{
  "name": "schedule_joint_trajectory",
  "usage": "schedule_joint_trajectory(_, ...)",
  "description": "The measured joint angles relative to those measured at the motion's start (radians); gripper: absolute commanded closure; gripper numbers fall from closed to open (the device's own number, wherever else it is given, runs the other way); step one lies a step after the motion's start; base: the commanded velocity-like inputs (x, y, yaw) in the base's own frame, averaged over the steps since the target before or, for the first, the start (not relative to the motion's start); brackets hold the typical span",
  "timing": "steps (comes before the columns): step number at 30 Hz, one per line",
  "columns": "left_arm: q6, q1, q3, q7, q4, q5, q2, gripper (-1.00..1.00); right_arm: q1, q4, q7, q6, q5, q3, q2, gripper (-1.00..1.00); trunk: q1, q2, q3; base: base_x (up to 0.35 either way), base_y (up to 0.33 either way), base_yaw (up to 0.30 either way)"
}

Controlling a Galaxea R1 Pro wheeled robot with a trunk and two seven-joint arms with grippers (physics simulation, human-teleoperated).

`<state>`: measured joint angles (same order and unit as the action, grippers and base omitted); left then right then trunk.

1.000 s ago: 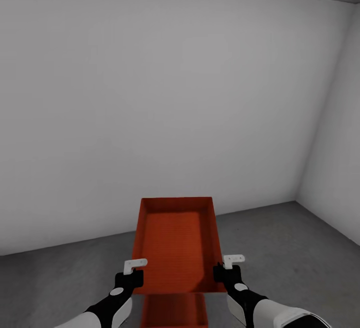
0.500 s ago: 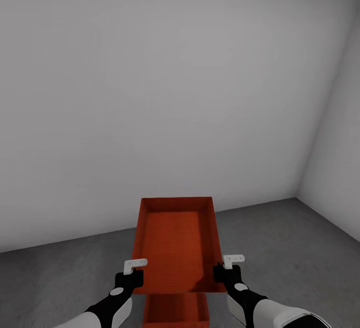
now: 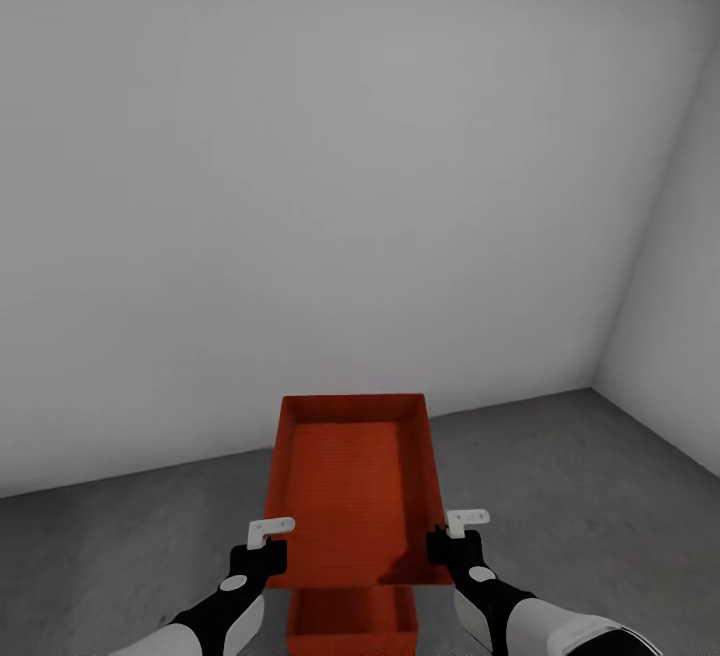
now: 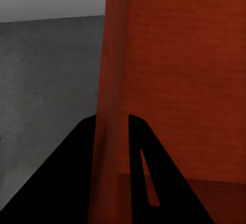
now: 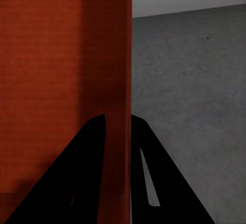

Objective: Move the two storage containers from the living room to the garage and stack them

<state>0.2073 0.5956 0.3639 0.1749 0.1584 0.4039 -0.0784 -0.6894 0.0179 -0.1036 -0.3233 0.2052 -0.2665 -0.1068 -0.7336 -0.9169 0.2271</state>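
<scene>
Ahead: grey floor (image 3: pixel 560 476) open to the wall (image 3: pixel 300 216).
Below: second bin (image 3: pixel 350 621) under the held bin (image 3: pixel 350 486).
Right: side wall (image 3: pixel 680 356), near.

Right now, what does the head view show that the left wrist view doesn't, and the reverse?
Head view alone: the second bin below the held bin, the right gripper and the room corner. Left wrist view alone: the left gripper up close, its jaws astride the held bin's side wall, one inside and one outside. Both: the held bin, grey floor and pale wall.
</scene>
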Motion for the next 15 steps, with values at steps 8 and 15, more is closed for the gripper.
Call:
schedule_joint_trajectory(8, 0.000, 0.000, 0.000, 0.000, 0.000, 0.000, 0.000, 1.00, 0.000, 0.000, 0.000, 0.000, 0.000, 0.000, 0.000, 1.00, 0.000, 0.000, 0.013, 0.000, 0.000, 0.000)
schedule_joint_trajectory(15, 0.001, 0.000, 0.000, 0.000, -0.001, 0.000, 0.000, 1.00, 0.000, 0.000, 0.000, 0.000, 0.002, -0.002, 0.000, 1.00, 0.000, 0.000, 0.024, 0.000, 0.000, 0.000)
